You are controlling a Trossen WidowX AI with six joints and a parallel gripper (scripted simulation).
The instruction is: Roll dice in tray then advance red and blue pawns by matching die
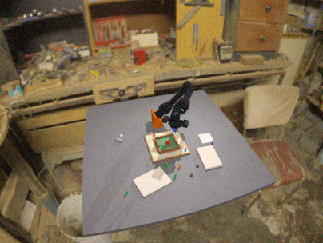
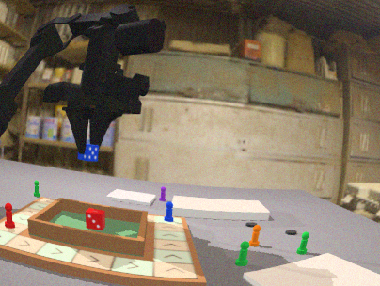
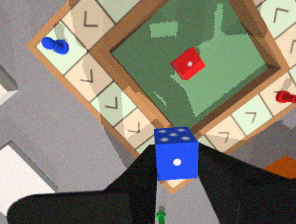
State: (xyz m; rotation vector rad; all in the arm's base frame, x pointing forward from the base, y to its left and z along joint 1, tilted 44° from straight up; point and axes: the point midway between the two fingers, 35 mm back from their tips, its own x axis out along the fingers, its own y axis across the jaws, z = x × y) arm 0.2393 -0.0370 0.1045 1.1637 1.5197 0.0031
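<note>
My gripper (image 1: 174, 127) (image 2: 89, 147) (image 3: 172, 149) is shut on the blue die (image 1: 174, 129) (image 2: 89, 152) (image 3: 176, 154) and holds it high in the air. In the wrist view the die hangs over the board's track, just outside the tray's wooden rim (image 3: 145, 107) (image 2: 89, 237). The red die (image 1: 168, 142) (image 2: 95, 219) (image 3: 188, 63) lies on the tray's green floor. The red pawn (image 2: 8, 214) (image 3: 286, 96) (image 1: 153, 134) and the blue pawn (image 2: 168, 212) (image 3: 55, 45) (image 1: 185, 149) stand on arrow squares of the board (image 2: 174, 245) (image 3: 95, 75).
White cards (image 1: 152, 181) (image 1: 209, 157) (image 1: 205, 137) lie around the board. An orange block (image 1: 157, 118) stands behind it. Loose green pawns (image 2: 243, 253) (image 2: 304, 243), an orange pawn (image 2: 255, 235), a purple pawn (image 2: 163, 193) and two black discs (image 2: 251, 224) (image 2: 291, 231) are on the table.
</note>
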